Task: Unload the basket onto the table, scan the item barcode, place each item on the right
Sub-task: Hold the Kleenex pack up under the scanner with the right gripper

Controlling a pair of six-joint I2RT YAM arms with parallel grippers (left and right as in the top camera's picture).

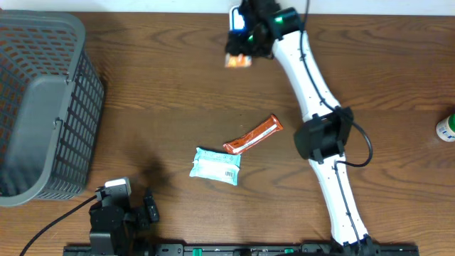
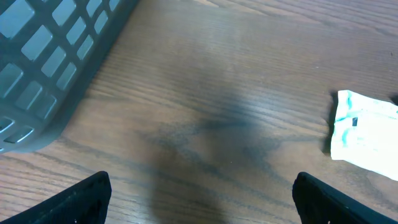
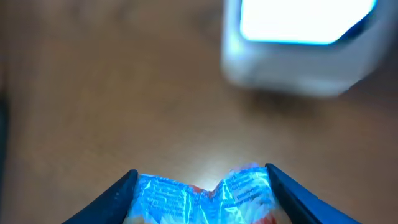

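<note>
Your right gripper (image 3: 200,179) clamps a crinkled orange foil packet (image 1: 238,61) at the far edge of the wooden table (image 1: 178,92), while your left gripper (image 2: 202,199) has its fingers wide apart.

A grey basket (image 1: 79,107) (mesh-walled) stands at the wooden table's (image 1: 163,92) left, a white container (image 1: 446,128) far right.

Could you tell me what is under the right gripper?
A crumpled packet, clamped in the right gripper and lit blue, with the scanner ahead. The table directly beneath the packet is covered, and no barcode shows.
</note>
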